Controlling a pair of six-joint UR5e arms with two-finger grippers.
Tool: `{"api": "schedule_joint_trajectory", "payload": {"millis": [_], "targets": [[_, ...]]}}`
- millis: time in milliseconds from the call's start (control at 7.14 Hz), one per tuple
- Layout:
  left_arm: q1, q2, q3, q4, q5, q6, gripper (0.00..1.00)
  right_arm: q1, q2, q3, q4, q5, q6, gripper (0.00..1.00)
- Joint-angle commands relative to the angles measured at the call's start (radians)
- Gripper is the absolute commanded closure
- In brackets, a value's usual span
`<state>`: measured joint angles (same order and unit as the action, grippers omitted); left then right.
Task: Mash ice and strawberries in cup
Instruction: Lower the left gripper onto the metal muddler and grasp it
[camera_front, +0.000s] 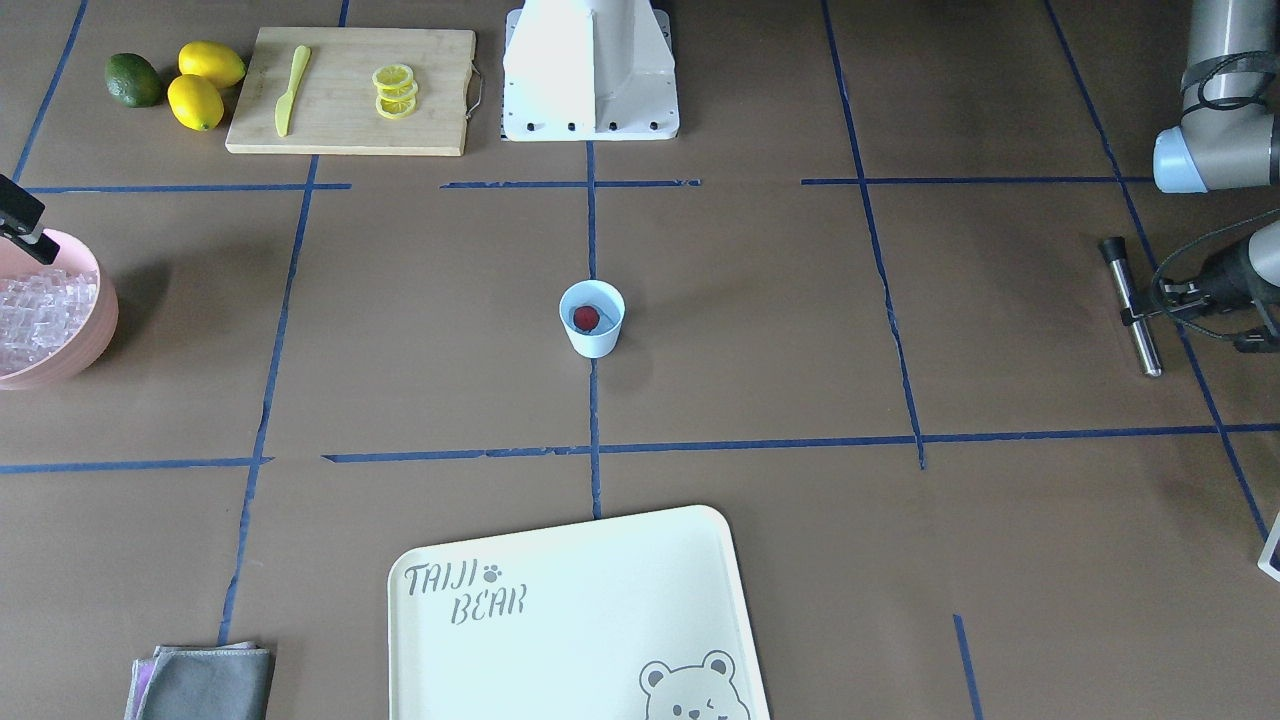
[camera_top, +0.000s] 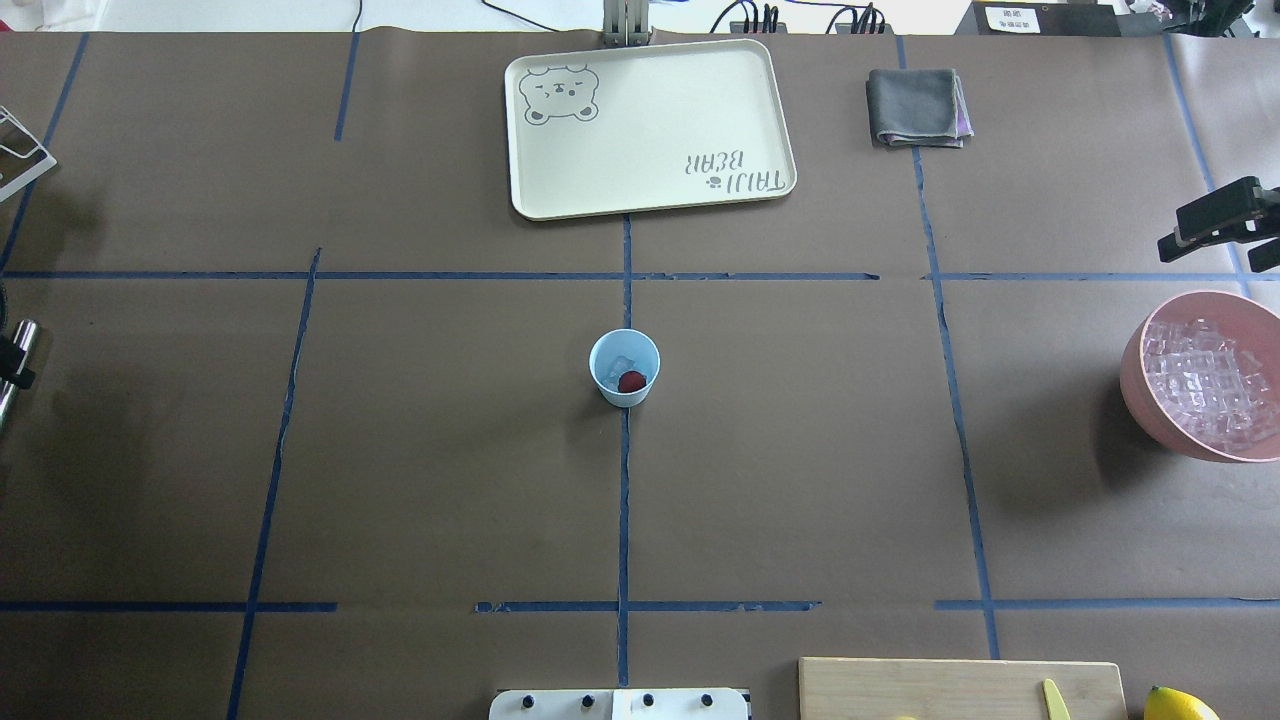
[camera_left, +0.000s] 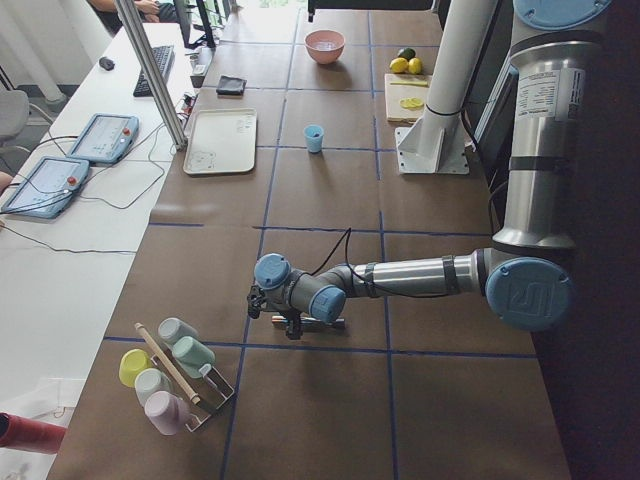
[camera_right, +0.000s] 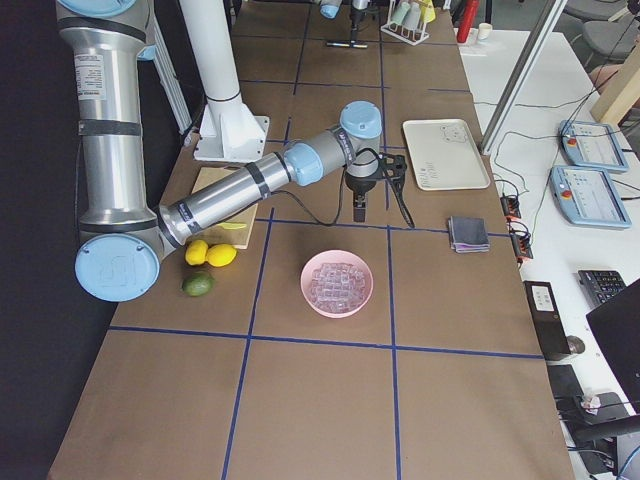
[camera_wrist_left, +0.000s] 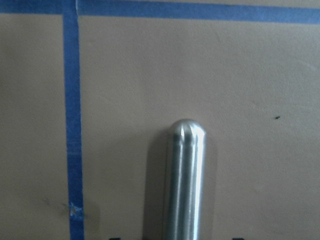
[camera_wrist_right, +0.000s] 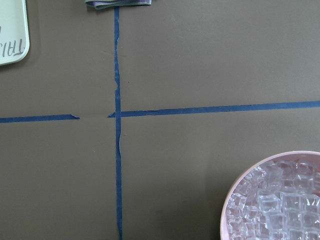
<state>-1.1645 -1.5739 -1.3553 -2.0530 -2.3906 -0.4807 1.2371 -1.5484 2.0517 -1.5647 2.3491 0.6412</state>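
At the far left of the overhead view, our left gripper (camera_front: 1138, 317) is low over the table at a steel rod (camera_wrist_left: 186, 175), which lies flat on the paper and which we take for the masher. In the wrist view the two finger ends seem to stand apart, one on each side of the rod and not touching it, so we judge that the jaws are not yet closed. In the middle of the table stands the cup (camera_top: 626, 397), upright and well apart from both arms. Inside it we see ice (camera_top: 619, 366) with one strawberry (camera_top: 631, 381) beside it. At the far right a pink bowl (camera_top: 1135, 385) holds spare cubes (camera_top: 1205, 385). The right gripper (camera_top: 1215, 225) hangs near it. Its jaws are apart. We think the filling is done and the step in hand is taking the masher. The next move calls for a firm closing on the rod, then a lift, a turn to upright and a long carry to the cup, which looks light and may tip.
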Motion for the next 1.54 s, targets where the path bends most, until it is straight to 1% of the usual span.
{"api": "schedule_joint_trajectory", "payload": {"millis": [0, 280, 420, 560, 700, 840, 980, 1121, 1261, 1401], "targets": [[0.006, 0.000, 0.010, -0.003, 0.002, 0.001, 0.24, -0.001, -0.001, -0.002, 0.000, -0.001, 0.002, 0.00], [0.017, 0.000, 0.018, -0.004, 0.004, 0.001, 0.24, -0.001, -0.001, -0.004, 0.000, -0.001, 0.000, 0.00], [0.022, 0.000, 0.018, -0.006, 0.002, 0.001, 0.29, -0.001, -0.001, -0.005, 0.000, -0.001, 0.002, 0.00], [0.022, 0.000, 0.018, -0.009, 0.002, 0.001, 0.44, -0.001, -0.001, -0.007, 0.000, -0.002, 0.000, 0.00], [0.023, -0.002, 0.018, -0.009, -0.002, 0.004, 0.77, -0.001, -0.001, -0.007, 0.000, -0.002, 0.000, 0.00], [0.023, 0.000, 0.016, -0.010, -0.001, 0.004, 0.94, -0.001, -0.001, -0.007, 0.000, -0.002, 0.000, 0.00], [0.023, 0.000, 0.010, -0.015, -0.004, 0.005, 1.00, -0.001, -0.001, -0.007, 0.000, -0.002, 0.000, 0.00], [0.022, -0.002, -0.033, -0.015, -0.009, 0.002, 1.00, -0.001, -0.001, -0.007, 0.000, -0.002, 0.000, 0.00], [0.023, -0.003, -0.107, -0.003, -0.036, -0.004, 1.00, -0.001, 0.001, -0.005, 0.000, -0.002, 0.000, 0.00], [0.022, -0.009, -0.195, 0.002, -0.136, -0.078, 1.00, -0.001, 0.001, -0.004, 0.000, -0.002, 0.000, 0.00]]}}
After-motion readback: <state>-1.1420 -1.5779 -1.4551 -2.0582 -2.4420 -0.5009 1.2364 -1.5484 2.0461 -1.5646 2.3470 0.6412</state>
